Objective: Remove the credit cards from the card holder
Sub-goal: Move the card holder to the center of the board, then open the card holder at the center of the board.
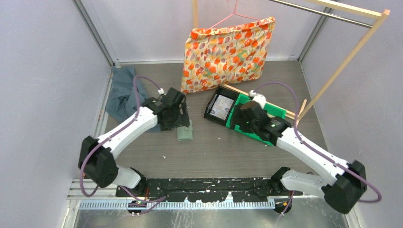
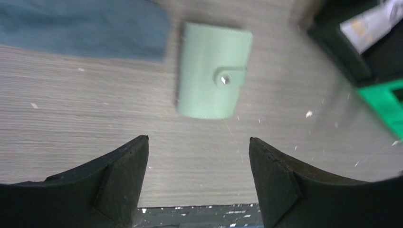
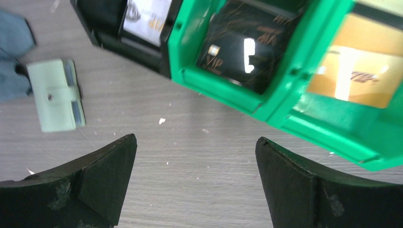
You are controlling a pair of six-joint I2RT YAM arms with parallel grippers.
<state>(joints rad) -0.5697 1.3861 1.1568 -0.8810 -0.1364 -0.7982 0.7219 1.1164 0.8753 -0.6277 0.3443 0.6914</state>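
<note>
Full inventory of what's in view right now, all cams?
card holder: 1, sage green, snapped shut, flat on the table ahead of the left gripper
cloth: 1, blue-grey, crumpled, far left
black tray: 1, table centre, holds a white card
green bin compartments: 2 seen, right of the tray; one holds a black card, the other a gold card
floral cloth: 1, orange print, at the back, hanging on a pink hanger
wooden rack: 1, pale, back right
table: 1, grey wood-grain
left gripper: open, empty
right gripper: open, empty, near the bins
</note>
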